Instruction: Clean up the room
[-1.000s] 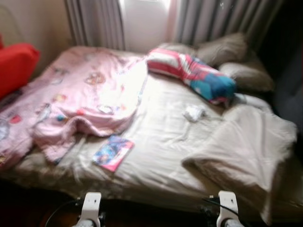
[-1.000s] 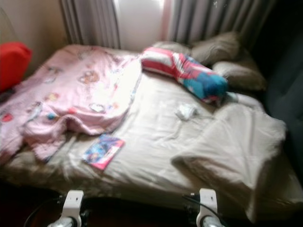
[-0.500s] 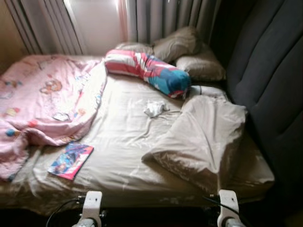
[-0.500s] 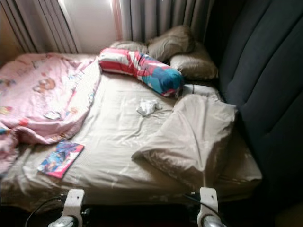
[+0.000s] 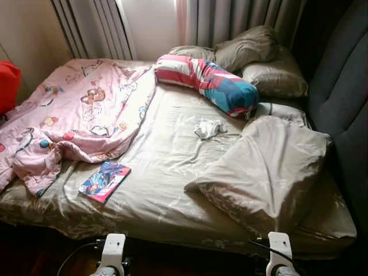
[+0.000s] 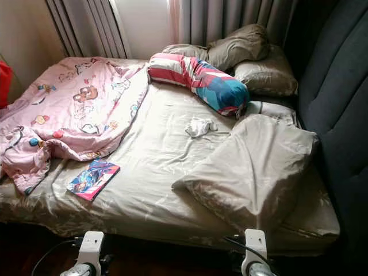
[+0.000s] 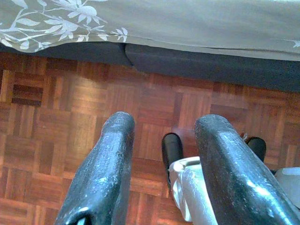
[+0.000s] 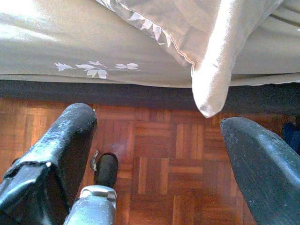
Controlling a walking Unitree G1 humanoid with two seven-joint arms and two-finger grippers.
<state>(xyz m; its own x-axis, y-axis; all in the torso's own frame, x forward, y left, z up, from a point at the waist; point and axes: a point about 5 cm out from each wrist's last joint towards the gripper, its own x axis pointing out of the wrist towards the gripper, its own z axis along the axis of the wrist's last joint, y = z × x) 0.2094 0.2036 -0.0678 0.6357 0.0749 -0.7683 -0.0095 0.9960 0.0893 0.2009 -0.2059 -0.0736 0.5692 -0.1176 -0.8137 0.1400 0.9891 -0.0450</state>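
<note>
An unmade bed [image 5: 164,172] with a beige sheet stands before me. A pink cartoon-print blanket [image 5: 80,115] lies rumpled over its left half. A colourful book [image 5: 104,180] rests near the front edge beside the blanket. A crumpled white cloth [image 5: 209,128] sits mid-bed. A red, white and blue striped bolster [image 5: 207,83] lies across the far side. My left gripper [image 7: 164,123] hangs open above the parquet floor [image 7: 56,103] by the bed's edge. My right gripper [image 8: 159,119] is open too, in front of a hanging duvet corner [image 8: 211,89].
A bunched beige duvet [image 5: 270,172] covers the bed's right part, with beige pillows [image 5: 253,49] behind it. A dark padded headboard [image 5: 345,92] rises on the right. Grey curtains [image 5: 230,20] hang at the back. A red object [image 5: 7,86] sits far left.
The camera swung right and then partly back left, and the picture is now sharp. Nothing on the bed has moved, but both arms have moved with the camera.
</note>
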